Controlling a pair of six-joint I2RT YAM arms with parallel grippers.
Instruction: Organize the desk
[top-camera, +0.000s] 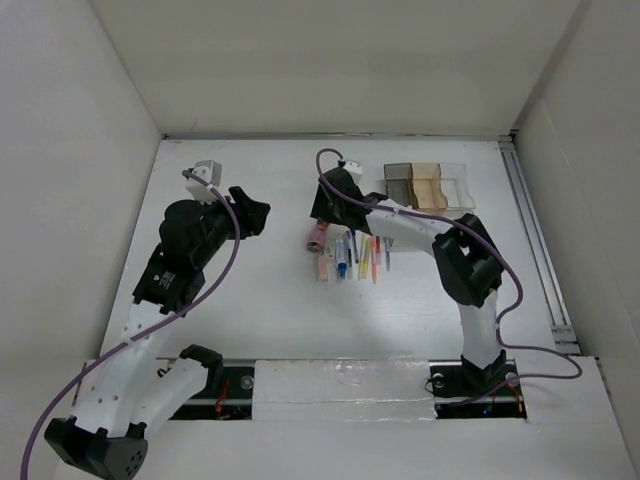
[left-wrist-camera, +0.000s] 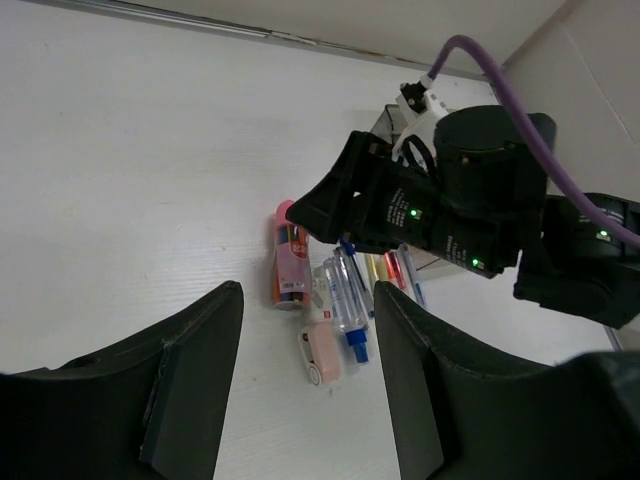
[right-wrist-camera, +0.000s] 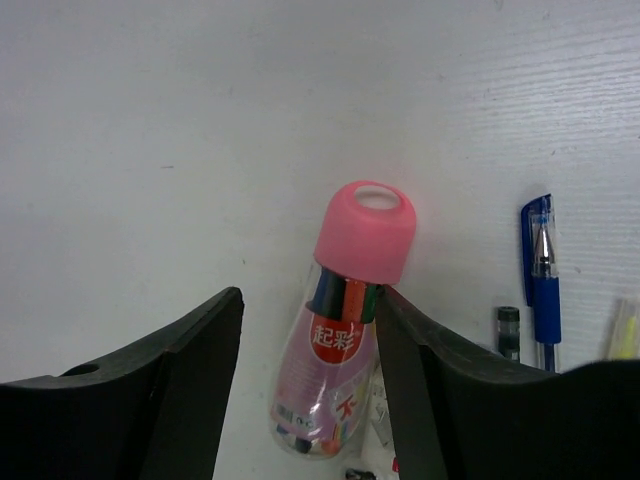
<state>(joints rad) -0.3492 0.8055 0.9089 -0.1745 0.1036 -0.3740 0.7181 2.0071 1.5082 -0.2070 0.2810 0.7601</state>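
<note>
Pink-capped pen bottle (right-wrist-camera: 345, 330) lay on white desk (top-camera: 250, 300) between spread jaws of right gripper (right-wrist-camera: 310, 300); left gripper (left-wrist-camera: 308, 295) hovered, jaws spread, empty; 1 blue pen (right-wrist-camera: 540, 290) lay nearby.

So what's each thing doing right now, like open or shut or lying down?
Left end effector: open, empty, up above the desk.
Right end effector: open, fingers either side of the bottle.
Bottle: lying on its side, pink cap on.
Blue pen: lying flat.
Tray: standing at the far side.
</note>
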